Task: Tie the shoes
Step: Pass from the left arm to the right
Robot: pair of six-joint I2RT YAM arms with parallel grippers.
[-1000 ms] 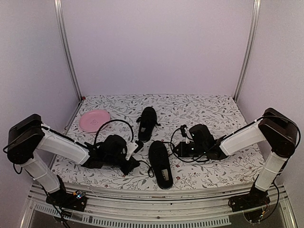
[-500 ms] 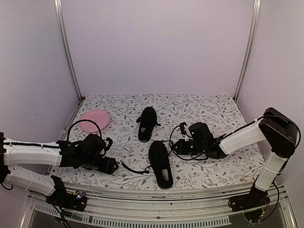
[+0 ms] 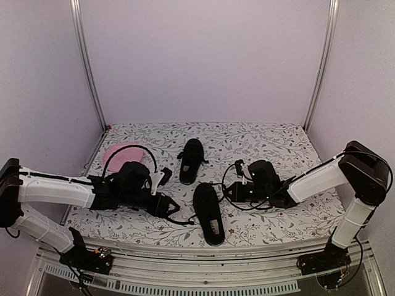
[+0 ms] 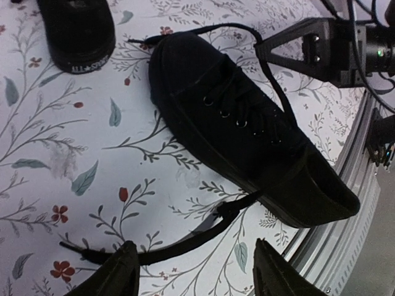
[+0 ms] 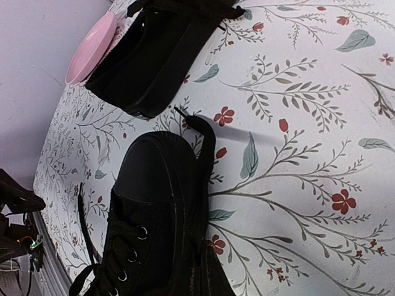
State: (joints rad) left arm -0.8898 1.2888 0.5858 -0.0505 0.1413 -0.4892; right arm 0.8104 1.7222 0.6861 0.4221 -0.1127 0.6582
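Your floral-patterned table (image 3: 278, 142), one black shoe (image 3: 208, 213) near its front edge, second shoe (image 3: 192, 160) mid-surface, pink plate (image 3: 113, 153) by the left edge.

Even, diffuse overhead light; soft shadows beneath the shoes (image 3: 208, 213) on the tabletop (image 3: 278, 142); black surfaces lose detail; wrist views sharp

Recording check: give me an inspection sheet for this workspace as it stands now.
Surface: floral cloth, lying flat.
Job's things: near shoe untied, one lace trailing on the cloth; far shoe beyond it.
Clutter: pink plate, far left.
Grippers: left gripper open above that lace; right gripper shut beside the near shoe.
Cables: black cable loop over the left wrist.
Surroundings: plain walls, metal posts.
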